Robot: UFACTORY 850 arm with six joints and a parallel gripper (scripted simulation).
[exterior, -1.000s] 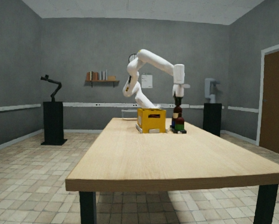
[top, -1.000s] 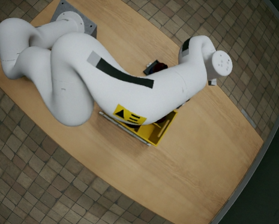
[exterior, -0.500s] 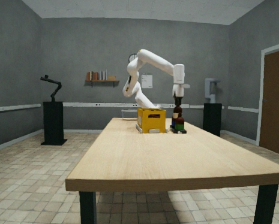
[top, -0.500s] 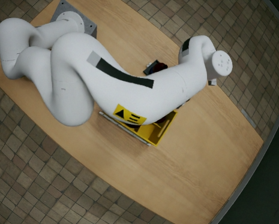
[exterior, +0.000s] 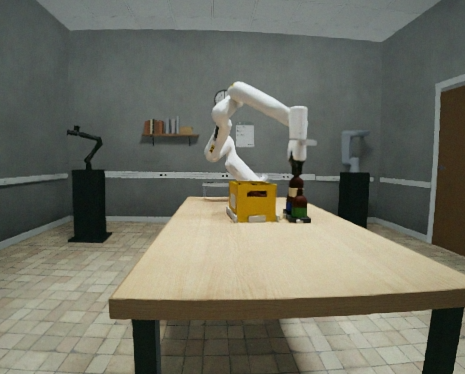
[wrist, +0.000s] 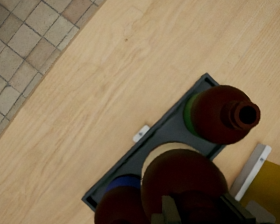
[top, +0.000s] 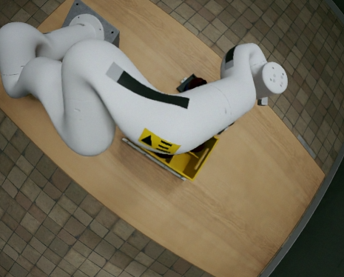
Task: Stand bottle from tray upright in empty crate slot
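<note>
My gripper is shut on the neck of a dark brown bottle with a cream label. The bottle hangs upright above the tray, its label higher than those of the other two. A green-label bottle and a blue-label bottle stand in the tray. The yellow crate stands beside the tray. Dark bottles show inside it; a bare compartment shows near its corner. The arm hides the rest of the crate and, in the top view, the gripper.
Pale strips lie along the crate's sides. A small pale bracket sits at the tray's long edge. The green-label bottle stands close to the held one. The arm reaches over the crate in the top view.
</note>
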